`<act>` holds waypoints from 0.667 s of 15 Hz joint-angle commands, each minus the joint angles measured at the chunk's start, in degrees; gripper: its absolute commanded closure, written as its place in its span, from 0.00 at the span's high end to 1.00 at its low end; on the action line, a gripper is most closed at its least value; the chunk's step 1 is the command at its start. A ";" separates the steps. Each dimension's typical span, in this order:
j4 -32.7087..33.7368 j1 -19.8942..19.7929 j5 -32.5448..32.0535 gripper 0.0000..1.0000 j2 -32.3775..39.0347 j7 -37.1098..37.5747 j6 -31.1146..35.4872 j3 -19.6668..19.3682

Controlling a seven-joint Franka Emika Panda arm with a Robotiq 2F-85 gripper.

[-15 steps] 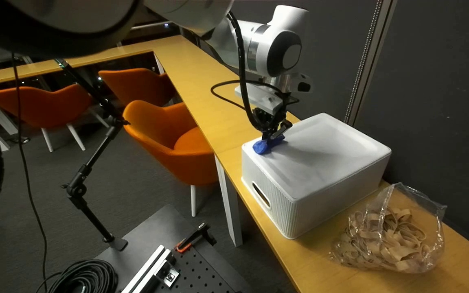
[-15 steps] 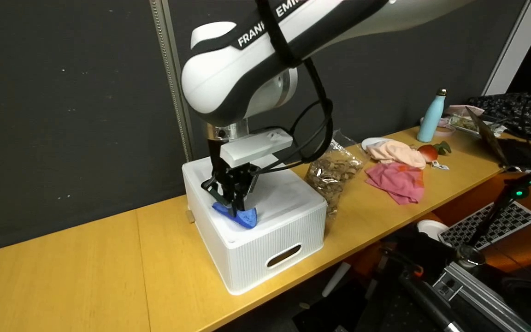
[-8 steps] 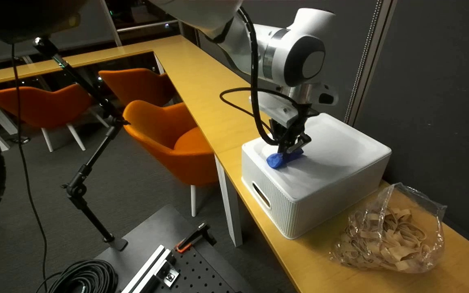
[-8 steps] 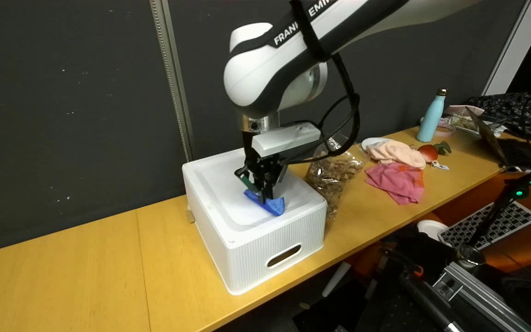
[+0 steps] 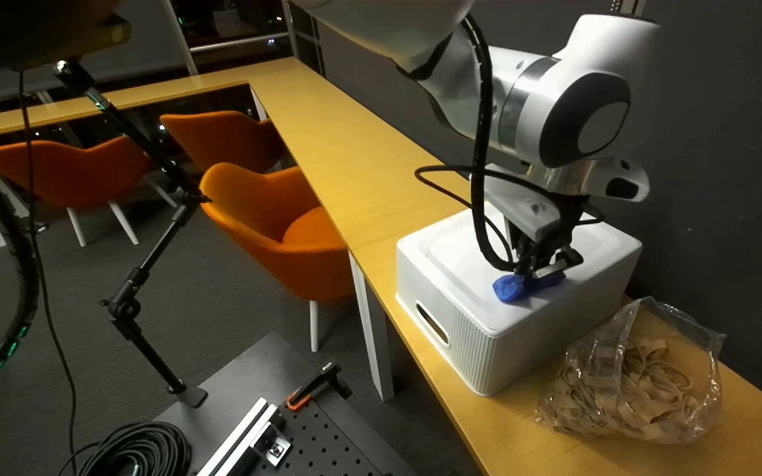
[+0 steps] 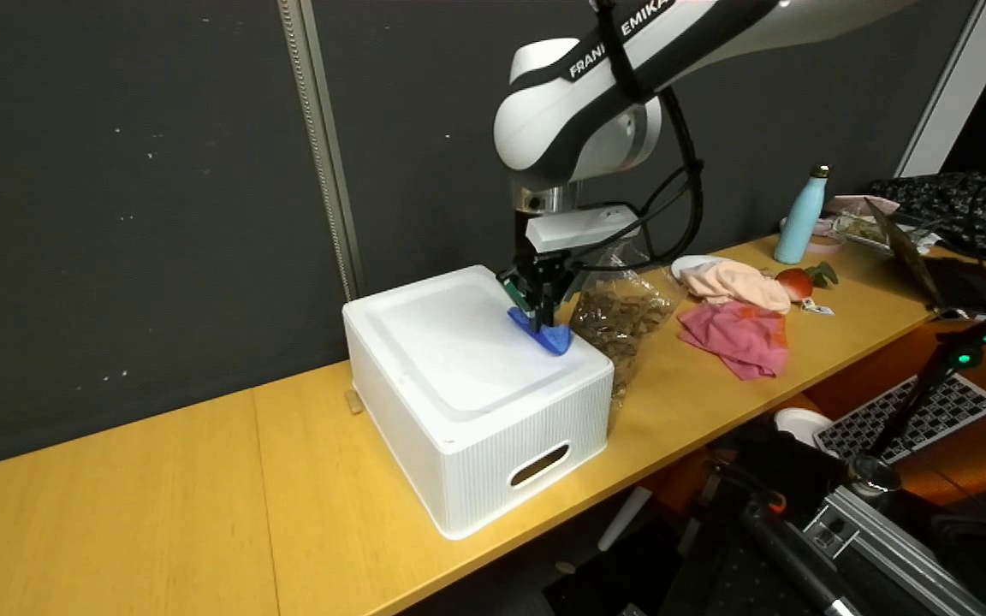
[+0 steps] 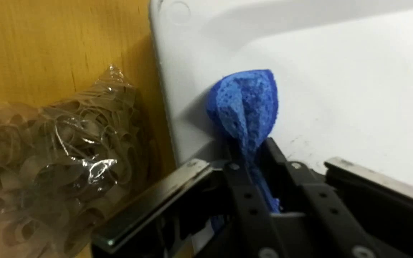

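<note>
In the wrist view, a blue sponge [image 7: 246,104] is grasped by the hand [image 7: 250,148]: its middle is squeezed into a narrow fold between the two black fingers [image 7: 248,200], which are parted by little more than the fold itself. A rounded, creased end is left bulging beyond the fingertips, over the top of a white box [image 7: 353,89] and near one of its edges. Beyond that edge, the bench [image 7: 48,46] is seen, with a clear bag of tan bands [image 7: 66,172] laid on it.

In an exterior view, the sponge is shown low at the box top, toward the bag; whether it is pressed down cannot be told. Since a second ago it has been carried across from the opposite edge, and the box itself has been shifted slightly. The arm [image 5: 579,119] is reached in from above, and the hand is pointed downward, a black cable [image 5: 482,132] looped beside it.

In an exterior view, the lettered forearm [image 6: 673,38] is slanted down from the upper right, and the wrist is bent so that the hand hangs steeply. The same crossing is seen: the sponge, earlier held at the left edge, is now held near the right one.
</note>
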 commanded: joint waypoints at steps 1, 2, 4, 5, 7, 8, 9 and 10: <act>6.58 -1.03 0.60 0.05 7.95 -0.70 3.24 -0.31; 8.38 -1.07 0.94 0.05 8.98 -0.72 3.49 0.00; 11.80 -0.73 1.21 0.05 10.90 -1.04 4.55 0.69; 13.38 -0.63 1.24 0.05 12.03 -1.08 5.02 0.87; 16.58 -0.45 1.33 0.05 14.32 -1.66 5.66 1.50; 18.27 -0.34 1.29 0.05 15.52 -2.35 6.46 1.96; 20.22 -0.13 1.15 0.05 16.64 -2.77 6.33 2.32; 22.05 0.19 0.89 0.05 17.72 -3.43 6.61 2.75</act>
